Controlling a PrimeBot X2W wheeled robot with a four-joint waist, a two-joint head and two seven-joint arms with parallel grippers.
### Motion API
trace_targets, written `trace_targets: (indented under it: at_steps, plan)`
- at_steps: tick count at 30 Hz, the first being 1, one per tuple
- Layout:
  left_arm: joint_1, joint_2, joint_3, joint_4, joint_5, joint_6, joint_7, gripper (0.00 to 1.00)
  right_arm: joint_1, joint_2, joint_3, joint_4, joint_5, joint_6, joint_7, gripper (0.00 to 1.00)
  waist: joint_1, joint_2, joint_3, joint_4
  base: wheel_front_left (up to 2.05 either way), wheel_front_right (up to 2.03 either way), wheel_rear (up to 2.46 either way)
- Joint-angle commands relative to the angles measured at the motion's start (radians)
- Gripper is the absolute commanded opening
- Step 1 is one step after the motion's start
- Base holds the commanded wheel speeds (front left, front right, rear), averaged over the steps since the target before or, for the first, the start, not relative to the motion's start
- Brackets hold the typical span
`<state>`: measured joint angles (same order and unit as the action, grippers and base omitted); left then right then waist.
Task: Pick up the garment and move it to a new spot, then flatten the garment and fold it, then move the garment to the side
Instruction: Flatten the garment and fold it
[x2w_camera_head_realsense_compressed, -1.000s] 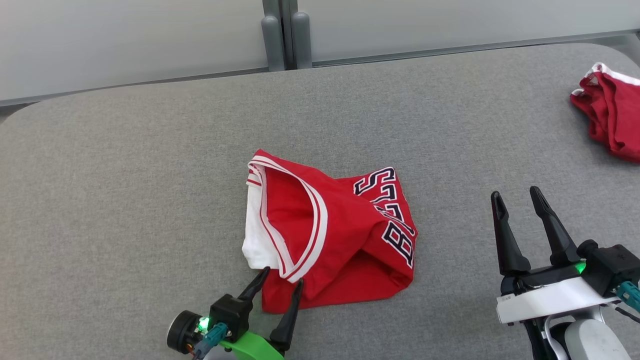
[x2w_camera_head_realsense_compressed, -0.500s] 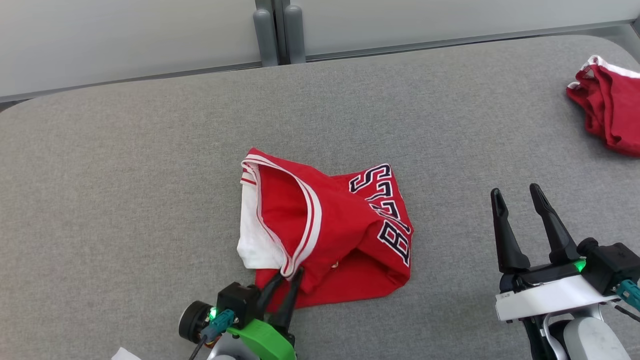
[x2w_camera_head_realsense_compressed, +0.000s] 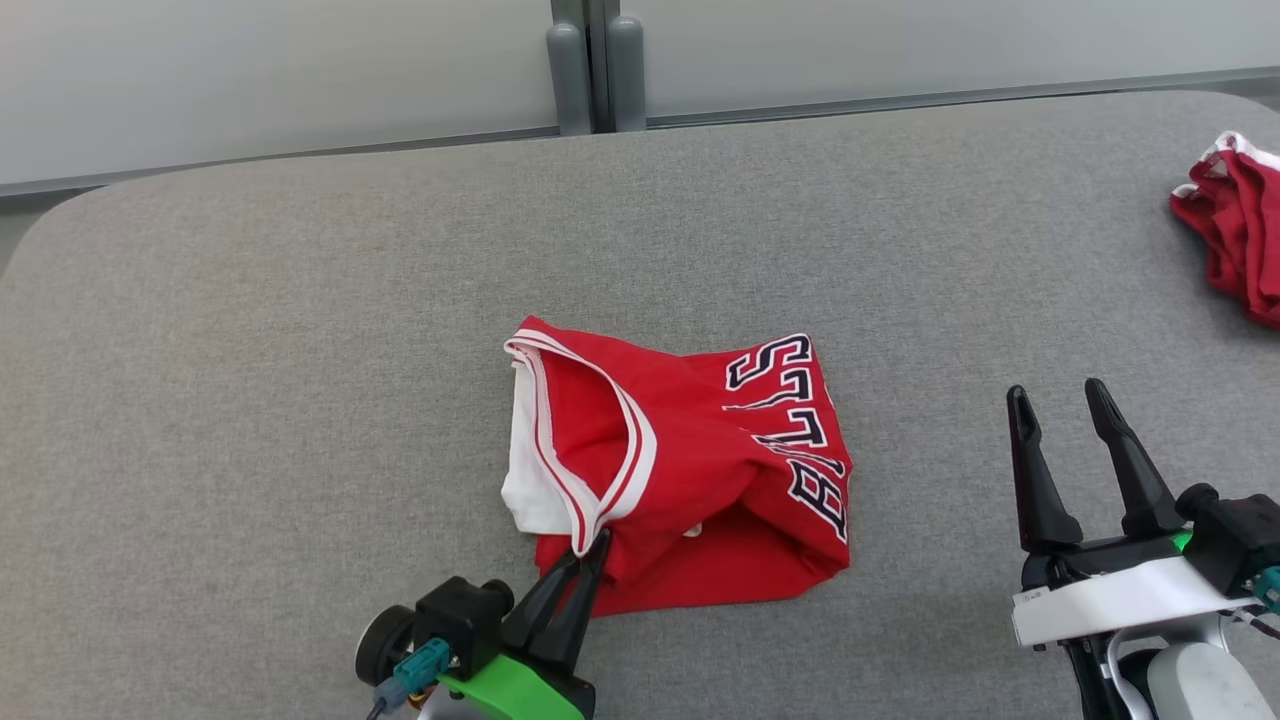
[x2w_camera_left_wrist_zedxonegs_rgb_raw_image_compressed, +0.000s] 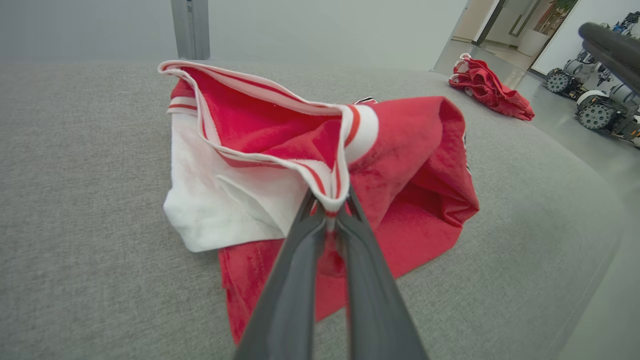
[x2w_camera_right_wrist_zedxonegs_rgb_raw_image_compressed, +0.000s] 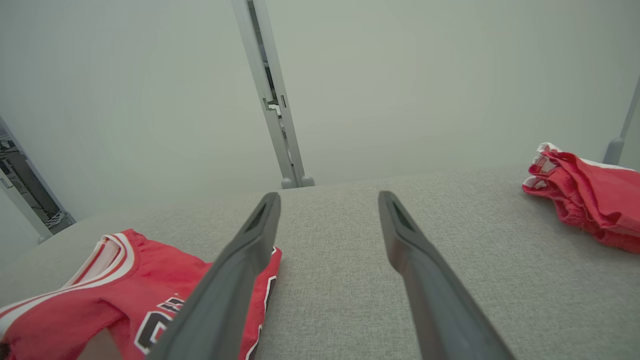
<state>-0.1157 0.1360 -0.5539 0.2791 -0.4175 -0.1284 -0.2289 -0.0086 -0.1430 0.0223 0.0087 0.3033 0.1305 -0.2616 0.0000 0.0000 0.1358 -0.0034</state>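
The garment (x2w_camera_head_realsense_compressed: 700, 470) is a crumpled red jersey with white trim and black-and-white letters, lying mid-table on the grey cloth. My left gripper (x2w_camera_head_realsense_compressed: 596, 543) is shut on the garment's striped white-and-red hem at its near edge. In the left wrist view the two dark fingers pinch that hem (x2w_camera_left_wrist_zedxonegs_rgb_raw_image_compressed: 332, 197), and the fabric rises in a ridge from the pinch. The garment (x2w_camera_right_wrist_zedxonegs_rgb_raw_image_compressed: 125, 280) also lies at the lower left of the right wrist view. My right gripper (x2w_camera_head_realsense_compressed: 1058, 402) stands open to the right of the garment, apart from it, with nothing between its fingers (x2w_camera_right_wrist_zedxonegs_rgb_raw_image_compressed: 260, 235).
A second red garment (x2w_camera_head_realsense_compressed: 1235, 235) lies bunched at the table's far right edge. The grey padded table (x2w_camera_head_realsense_compressed: 300, 330) has a rounded far-left corner, a pale wall and a grey post (x2w_camera_head_realsense_compressed: 590, 70) behind it. Wheeled robots (x2w_camera_left_wrist_zedxonegs_rgb_raw_image_compressed: 600, 100) stand beyond the table's right side.
My left gripper's fingers closed from wide open onto the garment's striped hem, drawing the edge up slightly. The head camera shifted a little. The right gripper stayed open in place.
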Motion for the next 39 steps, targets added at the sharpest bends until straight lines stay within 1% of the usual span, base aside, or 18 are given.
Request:
trace_targets:
  at_steps: [1,5,10,15,19,20,21,22,23,24,25,26,29,33,39]
  plan:
    - [0.021,0.015,0.001,-0.025,-0.004,0.005,0.016,0.00,0.010,-0.006,-0.007,0.006,0.002,0.000,-0.004,1.00,0.0000,0.0000,0.001,0.008,0.00,0.00,0.00]
    - [0.055,0.041,0.007,-0.067,-0.026,0.015,0.066,0.00,0.009,-0.006,-0.009,0.019,0.003,0.000,-0.004,1.00,0.0000,0.0000,0.003,0.014,0.00,0.00,0.00]
    - [0.078,0.067,0.036,-0.086,-0.053,0.037,0.086,0.00,0.005,-0.005,-0.012,0.025,0.003,0.000,-0.004,1.00,0.0000,0.0000,0.005,0.012,0.00,0.00,0.00]
    - [0.082,0.082,0.035,-0.087,-0.061,0.036,0.109,0.00,0.004,-0.010,-0.012,0.038,0.006,0.000,-0.004,1.00,0.0000,0.0000,0.003,0.011,0.00,0.00,0.00]
    - [0.081,0.091,0.051,-0.093,-0.072,0.043,0.103,0.00,0.003,-0.008,-0.016,0.045,0.007,0.000,-0.004,1.00,0.0000,0.0000,0.000,0.011,0.00,0.00,0.00]
    - [0.082,0.092,0.051,-0.094,-0.073,0.044,0.106,0.04,0.004,-0.008,-0.015,0.046,0.007,0.000,-0.004,1.00,0.0000,0.0000,-0.001,0.012,0.00,0.00,0.00]
    - [0.084,0.092,0.051,-0.092,-0.073,0.045,0.108,0.37,0.005,-0.008,-0.015,0.048,0.007,0.000,-0.004,1.00,0.0000,0.0000,-0.002,0.012,0.00,0.00,0.00]
    - [0.088,0.090,0.050,-0.086,-0.079,0.045,0.110,0.65,0.005,-0.007,-0.014,0.050,0.007,0.000,-0.004,1.00,0.0000,0.0000,-0.003,0.012,0.00,0.00,0.00]
    - [0.092,0.087,0.052,-0.080,-0.086,0.046,0.111,0.68,0.006,-0.007,-0.014,0.052,0.007,0.000,-0.004,1.00,0.0000,0.0000,-0.005,0.012,0.00,0.00,0.00]
    - [0.095,0.089,0.053,-0.071,-0.086,0.049,0.111,0.66,0.007,-0.006,-0.014,0.054,0.007,0.000,-0.004,1.00,0.0000,0.0000,-0.007,0.012,0.00,0.00,0.00]
    - [0.093,0.092,0.054,-0.066,-0.084,0.051,0.104,0.81,0.007,-0.006,-0.013,0.055,0.007,0.000,-0.004,1.00,0.0000,0.0000,-0.008,0.012,0.00,0.00,0.00]
    - [0.092,0.092,0.059,-0.062,-0.082,0.056,0.091,1.00,0.008,-0.006,-0.013,0.057,0.007,0.000,-0.004,1.00,0.0000,0.0000,-0.010,0.012,0.00,0.00,0.00]
    - [0.092,0.086,0.076,-0.065,-0.087,0.063,0.049,1.00,0.006,-0.012,-0.019,0.058,0.008,0.000,-0.004,1.00,0.0000,0.0000,-0.017,0.015,0.00,0.00,0.00]
    - [0.079,0.080,0.123,-0.086,-0.089,0.084,-0.005,1.00,0.002,-0.020,-0.025,0.051,0.001,0.000,-0.004,1.00,0.0000,0.0000,-0.032,0.019,0.00,0.00,0.00]
    - [0.055,0.075,0.239,-0.131,-0.062,0.126,-0.036,1.00,-0.002,-0.038,-0.011,0.040,-0.013,0.000,-0.004,1.00,0.0000,0.0000,-0.056,0.019,0.00,0.00,0.00]
